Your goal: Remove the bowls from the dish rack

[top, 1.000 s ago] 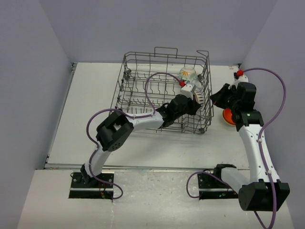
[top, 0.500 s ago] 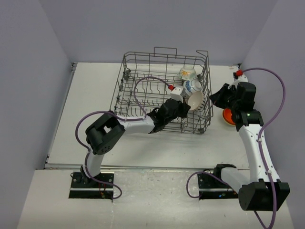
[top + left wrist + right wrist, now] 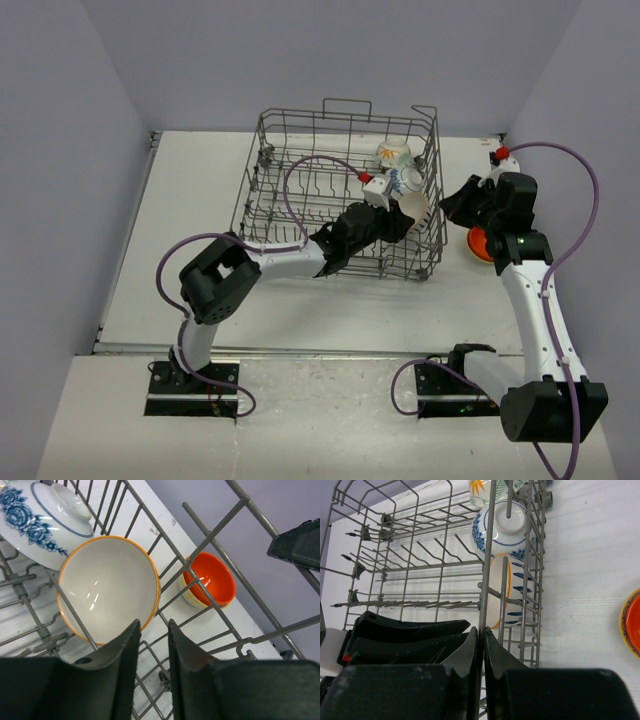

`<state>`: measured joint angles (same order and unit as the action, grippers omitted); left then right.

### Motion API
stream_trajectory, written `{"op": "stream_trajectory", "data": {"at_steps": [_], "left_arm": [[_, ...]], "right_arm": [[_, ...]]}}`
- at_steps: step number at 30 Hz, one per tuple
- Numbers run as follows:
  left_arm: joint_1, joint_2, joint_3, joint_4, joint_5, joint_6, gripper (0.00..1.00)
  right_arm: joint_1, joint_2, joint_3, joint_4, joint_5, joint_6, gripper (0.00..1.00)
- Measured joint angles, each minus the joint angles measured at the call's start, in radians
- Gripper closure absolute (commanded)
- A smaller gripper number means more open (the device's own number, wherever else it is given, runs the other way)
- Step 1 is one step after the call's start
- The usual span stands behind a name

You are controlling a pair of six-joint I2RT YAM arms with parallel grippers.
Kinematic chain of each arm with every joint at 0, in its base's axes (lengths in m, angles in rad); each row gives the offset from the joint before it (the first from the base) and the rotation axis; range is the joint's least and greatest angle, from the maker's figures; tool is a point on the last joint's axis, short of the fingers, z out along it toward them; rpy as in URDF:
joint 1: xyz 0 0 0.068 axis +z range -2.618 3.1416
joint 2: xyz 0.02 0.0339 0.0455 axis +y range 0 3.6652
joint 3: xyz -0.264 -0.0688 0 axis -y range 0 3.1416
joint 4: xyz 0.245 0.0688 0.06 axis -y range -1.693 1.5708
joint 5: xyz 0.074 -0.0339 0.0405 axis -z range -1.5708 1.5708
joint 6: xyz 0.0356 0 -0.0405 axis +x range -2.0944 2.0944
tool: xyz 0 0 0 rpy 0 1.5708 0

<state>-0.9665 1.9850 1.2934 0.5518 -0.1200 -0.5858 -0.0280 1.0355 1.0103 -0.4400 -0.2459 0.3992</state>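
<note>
The grey wire dish rack (image 3: pixel 300 115) stands mid-table. Three bowls lean at its right end: a yellowish-flowered one (image 3: pixel 393 154), a blue-flowered one (image 3: pixel 409 179) and a white, orange-rimmed one (image 3: pixel 420 205). My left gripper (image 3: pixel 400 215) reaches into the rack. In the left wrist view its fingers (image 3: pixel 154 622) are a little apart, nothing between them, with the orange-rimmed bowl (image 3: pixel 107 587) just beyond the left fingertip. My right gripper (image 3: pixel 481 630) is shut at the top rail of the rack's right wall (image 3: pixel 487 580). An orange bowl (image 3: pixel 480 243) sits on the table outside the rack.
The orange bowl rests in a pale yellow one (image 3: pixel 192 597) right of the rack, close under my right arm (image 3: pixel 520 230). Rows of tines (image 3: pixel 420 567) fill the rack's left part. Grey walls close the table in on three sides.
My left gripper shifted inside the rack with the orange-rimmed bowl, then its jaws parted and let the bowl go. The right arm has not moved.
</note>
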Motion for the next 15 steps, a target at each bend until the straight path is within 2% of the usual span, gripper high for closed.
{"op": "stream_trajectory", "data": {"at_steps": [7, 15], "left_arm": [[0.0, 0.074, 0.062, 0.0, 0.041, 0.04, 0.52], [0.0, 0.147, 0.141, -0.03, 0.066, 0.122, 0.5]], "right_arm": [[0.0, -0.001, -0.001, 0.002, 0.0, 0.0, 1.0], [0.0, -0.001, -0.001, 0.002, -0.002, 0.0, 1.0]]}}
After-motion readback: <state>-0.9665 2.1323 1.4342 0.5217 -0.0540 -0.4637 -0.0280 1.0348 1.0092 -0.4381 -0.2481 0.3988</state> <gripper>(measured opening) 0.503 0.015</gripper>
